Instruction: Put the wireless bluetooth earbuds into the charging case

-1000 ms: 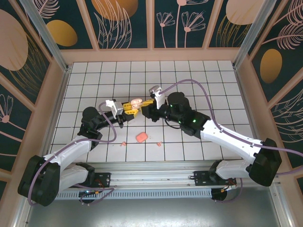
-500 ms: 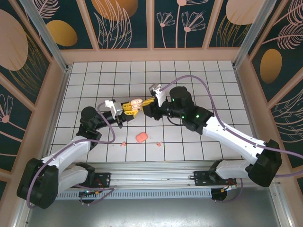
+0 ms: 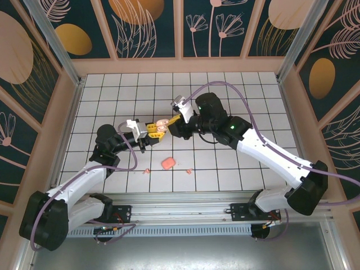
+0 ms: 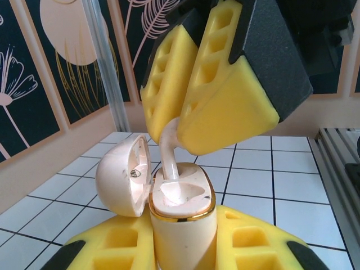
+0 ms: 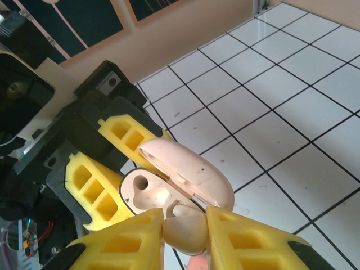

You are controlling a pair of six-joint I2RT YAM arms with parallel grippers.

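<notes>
My left gripper (image 3: 153, 129) is shut on the cream charging case (image 4: 183, 225), which stands upright between its yellow fingers (image 4: 112, 247). The gold-rimmed case has its lid (image 4: 124, 174) swung open to the left. My right gripper (image 5: 185, 225) is shut on one pale earbud (image 5: 188, 230) right above the case (image 5: 146, 194). In the left wrist view the earbud's stem (image 4: 169, 154) reaches down into the case's far slot, and the near slot looks empty. In the top view both grippers meet at the case (image 3: 162, 124), the right gripper (image 3: 173, 122) on its right.
A small pink case (image 3: 167, 163) lies on the white tiled table (image 3: 236, 90) nearer the arm bases. Two tiny peach earbuds (image 3: 147, 170) (image 3: 189, 170) lie on either side of it. Peach wooden walls (image 3: 67, 118) enclose the table.
The right arm's wrist and elbow have swung up and towards the far side, tilting the gripper over the case. The left gripper with the case has hardly moved.
</notes>
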